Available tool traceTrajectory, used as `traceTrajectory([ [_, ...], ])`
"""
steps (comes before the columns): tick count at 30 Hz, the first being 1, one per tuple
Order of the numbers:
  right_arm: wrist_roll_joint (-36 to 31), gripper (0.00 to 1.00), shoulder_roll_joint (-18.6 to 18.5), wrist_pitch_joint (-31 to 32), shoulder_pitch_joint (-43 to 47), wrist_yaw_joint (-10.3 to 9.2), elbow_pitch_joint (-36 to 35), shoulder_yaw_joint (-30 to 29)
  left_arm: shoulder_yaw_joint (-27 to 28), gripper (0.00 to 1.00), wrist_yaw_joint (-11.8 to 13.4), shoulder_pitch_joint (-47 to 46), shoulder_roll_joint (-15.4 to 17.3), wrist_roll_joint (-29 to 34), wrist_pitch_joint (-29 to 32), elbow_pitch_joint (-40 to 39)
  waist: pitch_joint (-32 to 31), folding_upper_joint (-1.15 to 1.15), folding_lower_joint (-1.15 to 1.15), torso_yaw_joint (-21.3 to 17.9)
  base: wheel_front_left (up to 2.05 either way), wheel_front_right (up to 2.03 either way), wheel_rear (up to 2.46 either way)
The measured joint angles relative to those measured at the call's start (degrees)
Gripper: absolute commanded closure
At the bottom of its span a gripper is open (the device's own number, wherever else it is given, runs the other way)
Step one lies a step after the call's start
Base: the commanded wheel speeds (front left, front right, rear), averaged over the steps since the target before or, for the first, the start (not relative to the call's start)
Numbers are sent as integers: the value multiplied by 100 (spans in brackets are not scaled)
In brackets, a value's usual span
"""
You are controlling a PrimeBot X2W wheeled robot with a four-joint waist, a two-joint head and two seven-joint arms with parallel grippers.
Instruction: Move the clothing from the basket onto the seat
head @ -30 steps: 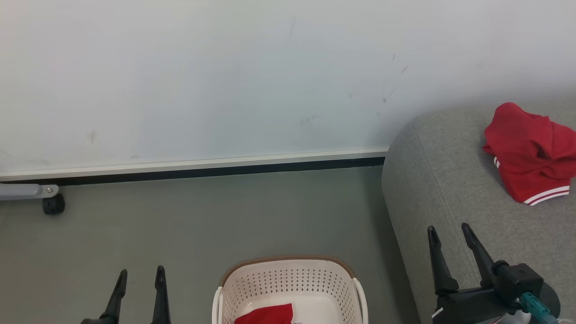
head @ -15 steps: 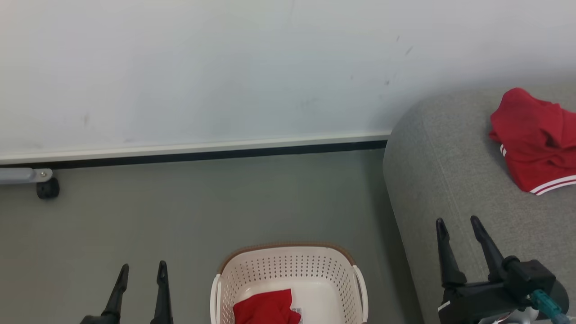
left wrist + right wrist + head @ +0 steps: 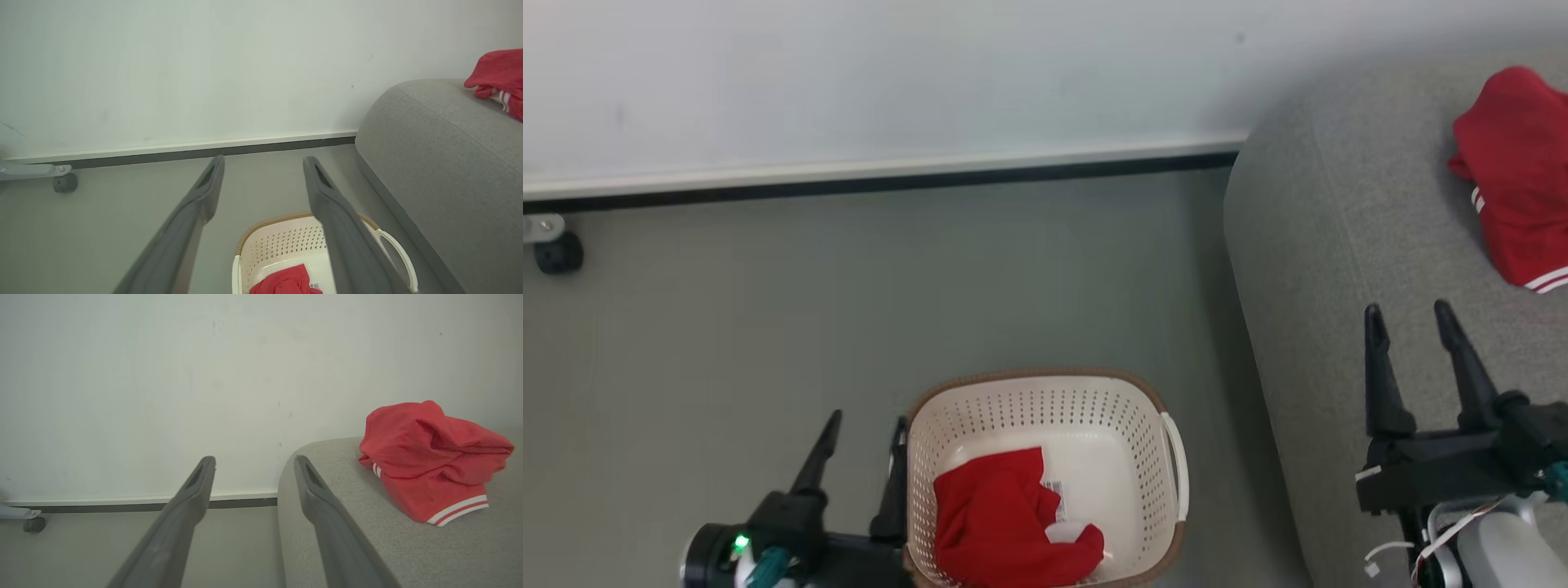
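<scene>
Left gripper (image 3: pixel 868 418) stood open and empty just left of the basket (image 3: pixel 1045 408), where one red garment (image 3: pixel 996 523) lay at the near side; a good pick called for dropping onto the bunched fabric, clear of the rim (image 3: pixel 1029 374).

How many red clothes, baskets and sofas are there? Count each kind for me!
Red clothing: 2 (second garment)
Basket: 1
Seat: 1
Total: 4
</scene>
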Motion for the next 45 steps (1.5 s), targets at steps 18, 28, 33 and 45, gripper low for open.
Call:
traceTrajectory([
  [18,-294,0,-129,-16,-1277,-4,-643,-76,-1004,0,-324,-1651,-356,678,771,1905,1496,0,0,-293,0,0,0],
  [28,-495,0,-123,-18,-1869,-3,-1033,-7,-1229,0,-498,-2320,-357,924,1105,2643,2347,1,0,-480,0,0,0],
  [33,-587,0,-124,-18,-2111,-3,-1265,-3,-1273,0,-542,-2681,-350,1031,1181,2882,2777,1,0,-570,0,0,0],
  [45,-800,0,-89,-23,-2719,-3,-1919,89,-1234,0,-543,-3594,-335,1152,1360,3411,3815,1,0,-743,0,0,0],
])
